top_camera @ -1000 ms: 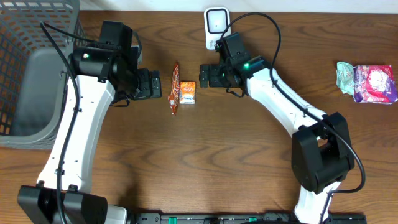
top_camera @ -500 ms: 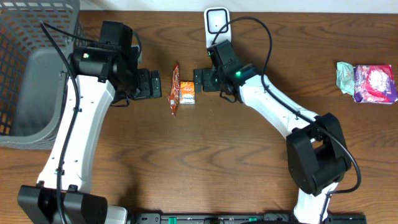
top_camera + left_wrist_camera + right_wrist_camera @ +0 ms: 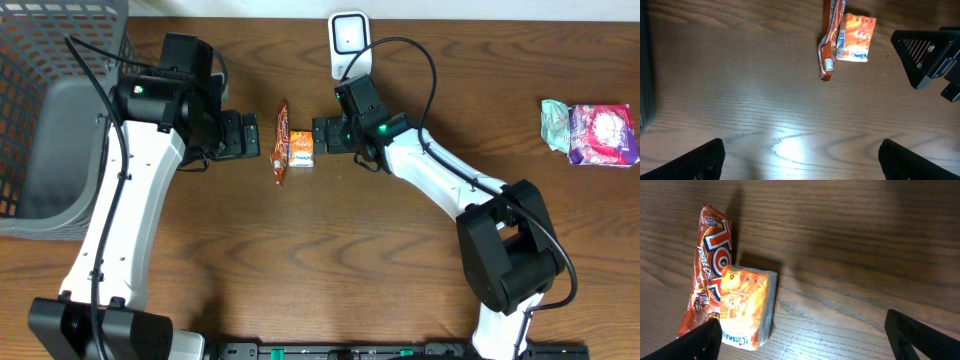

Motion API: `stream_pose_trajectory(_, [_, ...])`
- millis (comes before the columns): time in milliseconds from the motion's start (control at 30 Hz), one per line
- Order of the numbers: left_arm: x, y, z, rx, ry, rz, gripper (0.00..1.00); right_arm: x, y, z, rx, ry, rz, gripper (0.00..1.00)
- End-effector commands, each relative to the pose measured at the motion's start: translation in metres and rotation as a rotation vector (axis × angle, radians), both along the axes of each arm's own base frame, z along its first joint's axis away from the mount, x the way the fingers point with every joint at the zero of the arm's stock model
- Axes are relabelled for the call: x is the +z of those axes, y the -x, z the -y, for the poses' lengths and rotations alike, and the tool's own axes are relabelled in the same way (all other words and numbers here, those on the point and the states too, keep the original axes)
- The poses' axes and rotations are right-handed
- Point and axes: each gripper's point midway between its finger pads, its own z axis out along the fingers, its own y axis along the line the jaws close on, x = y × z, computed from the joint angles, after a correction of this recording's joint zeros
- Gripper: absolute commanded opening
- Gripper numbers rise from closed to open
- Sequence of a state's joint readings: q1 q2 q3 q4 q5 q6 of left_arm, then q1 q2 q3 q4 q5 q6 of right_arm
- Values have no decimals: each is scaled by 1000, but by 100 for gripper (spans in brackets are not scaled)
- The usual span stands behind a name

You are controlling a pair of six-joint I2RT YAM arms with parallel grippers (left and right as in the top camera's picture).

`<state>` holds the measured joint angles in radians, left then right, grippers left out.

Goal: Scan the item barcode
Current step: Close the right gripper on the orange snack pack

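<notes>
Broadly, a dark brown wooden table [image 3: 300, 260] fills the overhead view. A large grey mesh basket [image 3: 20, 60] stands on its far left edge.

The white and black left arm [image 3: 120, 220] reaches up the left side, next to the basket. The white and black right arm [image 3: 440, 170] angles in from the right. Their two hands face each other across the middle of the table.

The left hand [image 3: 252, 135] has its fingers spread wide and holds nothing. It sits near the long wrapper's left side, not touching it. The right hand [image 3: 318, 134] is likewise spread wide and empty, just beside the right edge of the small packet.

A white upright barcode scanner [image 3: 348, 38] stands at the far edge, behind the right hand. Well apart, near the right edge, a pink and white printed pouch [image 3: 603, 135] lies touching a crumpled pale green packet [image 3: 555, 122].

Between the two hands lies a long, narrow orange-brown snack bar wrapper [image 3: 282, 143]. The small orange and white rectangular packet [image 3: 302, 148] lies flat against the bar's right side, touching it and partly overlapping its lower half.
</notes>
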<state>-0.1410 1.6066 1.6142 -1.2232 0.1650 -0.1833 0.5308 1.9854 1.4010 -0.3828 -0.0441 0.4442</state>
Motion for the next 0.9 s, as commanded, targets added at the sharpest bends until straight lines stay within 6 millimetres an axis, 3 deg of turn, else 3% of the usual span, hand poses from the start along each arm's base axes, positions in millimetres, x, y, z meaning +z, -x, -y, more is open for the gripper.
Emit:
stream_pose_trajectory(0, [-2, 1, -2, 8, -9, -7, 98, 0, 1, -1, -9, 2, 2, 99])
stream_pose_trajectory(500, [-2, 1, -2, 8, -9, -7, 98, 1, 5, -9, 24, -51, -22, 98])
stream_pose_trajectory(667, [-2, 1, -2, 8, -9, -7, 98, -10, 3, -13, 28, -64, -31, 97])
stream_pose_trajectory(700, [-2, 1, -2, 8, -9, -7, 98, -13, 3, -15, 29, -75, -39, 95])
stream_pose_trajectory(767, [-2, 1, -2, 8, -9, -7, 98, -24, 3, -20, 31, -127, -80, 80])
stream_pose_trajectory(867, [-2, 1, -2, 8, -9, -7, 98, -29, 2, -24, 56, -206, -124, 68])
